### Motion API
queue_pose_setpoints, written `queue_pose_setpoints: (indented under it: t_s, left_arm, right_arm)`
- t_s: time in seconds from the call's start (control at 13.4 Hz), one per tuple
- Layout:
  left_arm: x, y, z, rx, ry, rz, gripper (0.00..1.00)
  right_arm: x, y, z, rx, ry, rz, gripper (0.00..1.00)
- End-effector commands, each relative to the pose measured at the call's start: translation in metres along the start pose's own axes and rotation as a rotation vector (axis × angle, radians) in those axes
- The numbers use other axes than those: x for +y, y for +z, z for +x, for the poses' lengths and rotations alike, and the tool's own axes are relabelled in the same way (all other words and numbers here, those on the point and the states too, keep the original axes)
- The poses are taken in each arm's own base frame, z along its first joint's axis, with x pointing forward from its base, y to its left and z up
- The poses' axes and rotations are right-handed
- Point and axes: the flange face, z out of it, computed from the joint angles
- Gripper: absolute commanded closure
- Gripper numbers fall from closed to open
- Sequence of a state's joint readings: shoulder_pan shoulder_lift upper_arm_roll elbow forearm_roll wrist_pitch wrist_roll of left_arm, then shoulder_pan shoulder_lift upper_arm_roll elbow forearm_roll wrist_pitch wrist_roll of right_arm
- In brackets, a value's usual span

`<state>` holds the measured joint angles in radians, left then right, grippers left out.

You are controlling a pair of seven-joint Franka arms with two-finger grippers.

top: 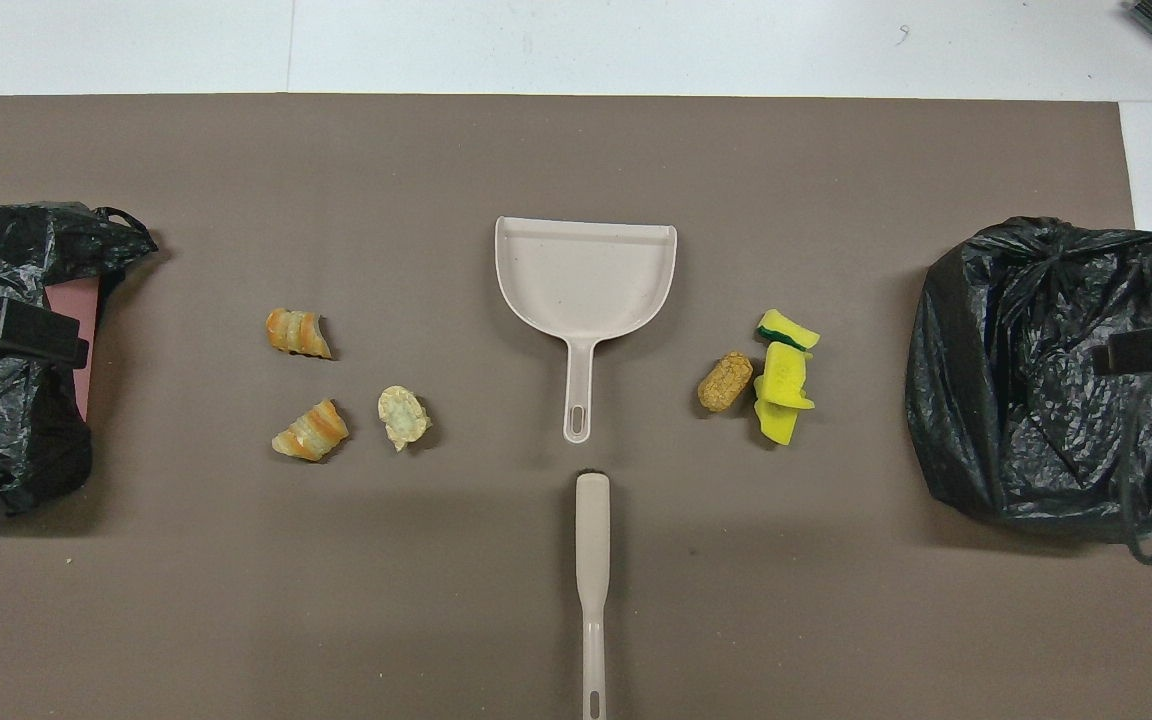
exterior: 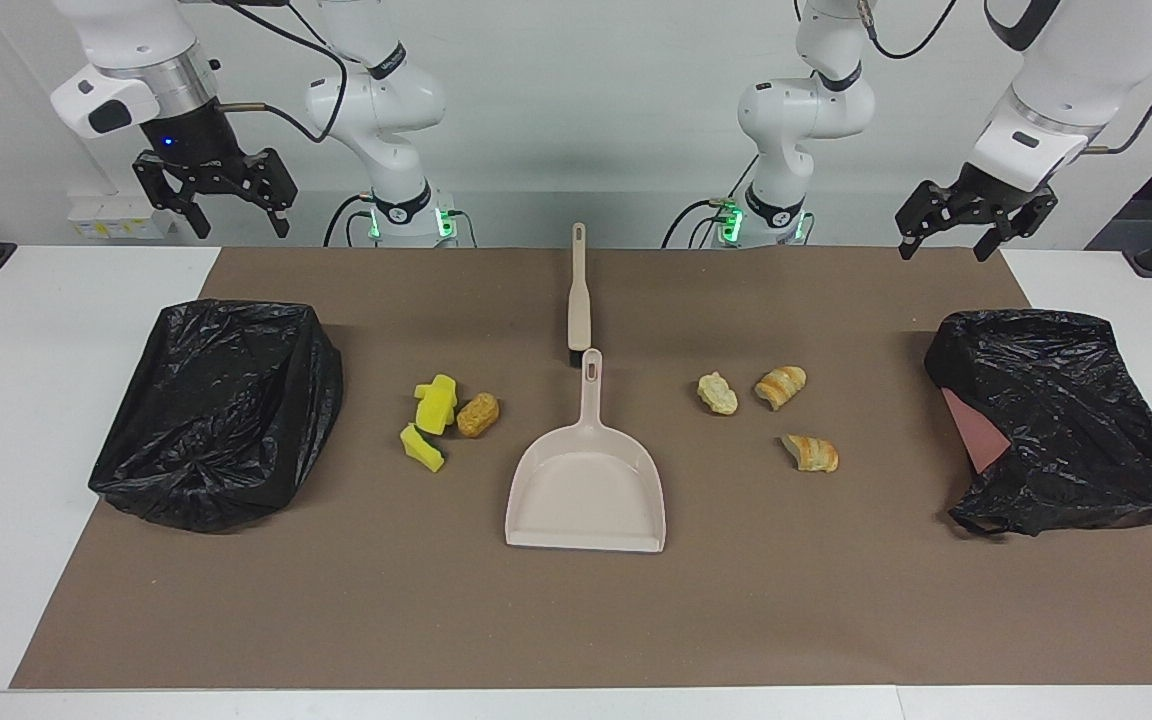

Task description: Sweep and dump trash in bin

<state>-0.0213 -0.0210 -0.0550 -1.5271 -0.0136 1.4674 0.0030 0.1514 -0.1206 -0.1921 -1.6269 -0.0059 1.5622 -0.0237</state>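
I see both claws hanging wide and empty, the left gripper over the table edge near one black-bagged bin, the right gripper near the other bin. Taking the dustpan as my landmark, the brush lies just nearer the robots, touching-close to its handle, so a careless grab may knock the pan. Beside it, the yellow sponge chunks with the brown lump and, at the left arm's end, the bread pieces are light and loose; I judge a fast sweep could scatter them past the pan.

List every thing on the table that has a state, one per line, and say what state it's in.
Beige plastic dustpan: flat on the mat, empty.
Beige long-handled brush: lying flat, untouched.
Black bag-lined bin toward the right arm's end: mouth open.
Crumpled black bag-lined bin toward the left arm's end: slumped.
Left hand: open, empty, raised.
Right hand: open, empty, raised.
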Motion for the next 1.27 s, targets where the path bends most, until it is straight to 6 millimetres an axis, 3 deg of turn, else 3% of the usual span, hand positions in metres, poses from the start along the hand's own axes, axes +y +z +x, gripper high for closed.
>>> queue_pose_setpoints:
  t_s: [0.0,1.2]
  left_arm:
    - [0.0031,-0.005,-0.0013,0.0,0.036,0.011,0.0]
    - [0.005,0.0004,-0.0051,-0.017,0.065,0.009,0.0]
  right_arm:
    - [0.0012,-0.0016,0.0017,0.007,-0.012,0.005,0.0]
    - [0.0012,-0.0016,0.0017,0.007,-0.012,0.005,0.0]
